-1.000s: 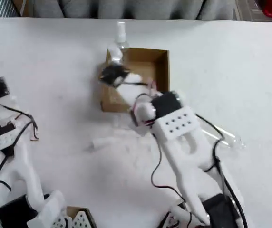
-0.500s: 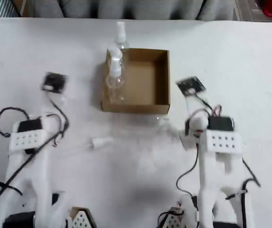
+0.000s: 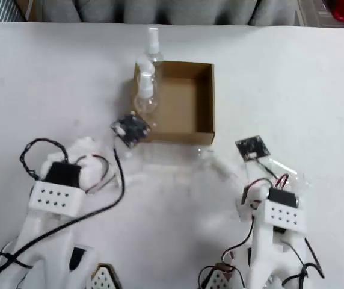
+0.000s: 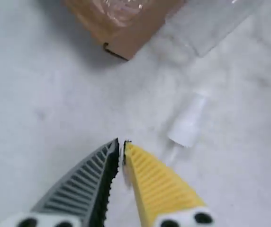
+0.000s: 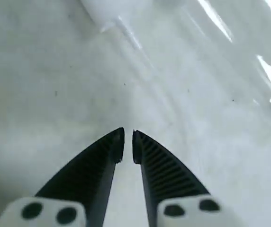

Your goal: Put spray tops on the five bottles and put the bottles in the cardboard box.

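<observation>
The cardboard box (image 3: 187, 129) stands at the table's middle back. Two clear bottles with spray tops (image 3: 145, 90) stand upright inside along its left wall, and a third (image 3: 153, 45) stands just behind it. My left gripper (image 3: 130, 129) (image 4: 121, 144) is shut and empty just in front of the box's near left corner (image 4: 121, 42). A loose white spray top (image 4: 187, 125) lies on the table just beyond it, beside a clear bottle (image 4: 211, 23) lying flat. My right gripper (image 3: 251, 147) (image 5: 127, 137) is shut and empty right of the box. Ahead of it lie another spray top (image 5: 109, 9) and a clear bottle (image 5: 235, 66).
The white table (image 3: 292, 72) is open on both sides of the box. Both arm bases and their loose cables (image 3: 109, 180) sit along the near edge.
My right arm left a bottle standing in the box and pulled back to the right front. My left arm swung in from the far left to the box's near left corner.
</observation>
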Controlling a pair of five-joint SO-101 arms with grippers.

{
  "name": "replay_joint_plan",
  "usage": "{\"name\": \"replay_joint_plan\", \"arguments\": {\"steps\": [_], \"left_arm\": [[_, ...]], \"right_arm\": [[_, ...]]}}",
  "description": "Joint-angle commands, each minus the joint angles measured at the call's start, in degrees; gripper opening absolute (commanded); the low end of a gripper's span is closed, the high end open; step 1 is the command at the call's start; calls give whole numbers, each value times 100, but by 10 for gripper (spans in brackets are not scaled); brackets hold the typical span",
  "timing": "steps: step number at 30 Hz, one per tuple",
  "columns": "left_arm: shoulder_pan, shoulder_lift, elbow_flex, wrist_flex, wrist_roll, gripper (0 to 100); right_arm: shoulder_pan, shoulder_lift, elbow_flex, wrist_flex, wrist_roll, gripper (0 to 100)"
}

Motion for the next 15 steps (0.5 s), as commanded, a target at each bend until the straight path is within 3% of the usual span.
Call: {"name": "replay_joint_plan", "arguments": {"steps": [1,5,15], "left_arm": [[409,-119,0,158,-527,81],[514,154,53,167,-571,140],[822,2158,-598,-158,-580,141]], "right_arm": [[84,-163,132,-400,62,15],[75,-163,141,-418,62,15],[66,-136,158,-435,70,15]]}}
